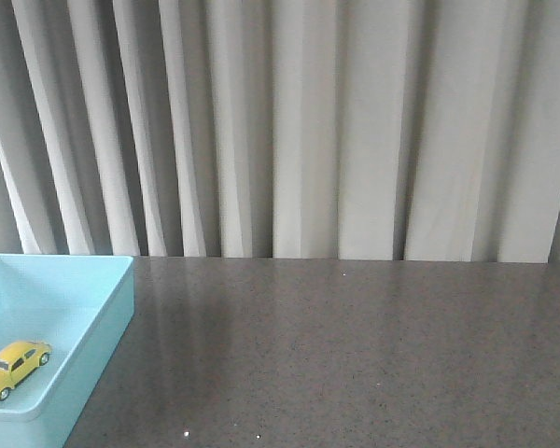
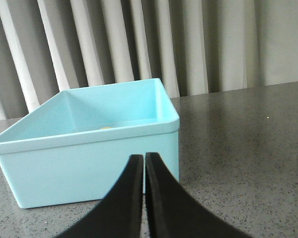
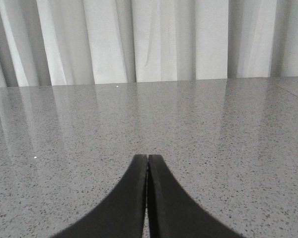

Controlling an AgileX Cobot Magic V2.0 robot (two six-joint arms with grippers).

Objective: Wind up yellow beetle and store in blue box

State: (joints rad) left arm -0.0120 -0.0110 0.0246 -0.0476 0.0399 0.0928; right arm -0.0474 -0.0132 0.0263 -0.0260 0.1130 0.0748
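The yellow beetle (image 1: 14, 370) sits inside the blue box (image 1: 112, 313) at the front left of the table in the front view. In the left wrist view the blue box (image 2: 89, 158) stands just beyond my left gripper (image 2: 144, 156), which is shut and empty; only a sliver of yellow (image 2: 105, 128) shows over the box rim. My right gripper (image 3: 148, 157) is shut and empty, low over bare grey table. Neither gripper shows in the front view.
The grey speckled tabletop (image 1: 355, 355) stretches from the box to the right. A pale pleated curtain (image 1: 336, 121) hangs along the table's far edge.
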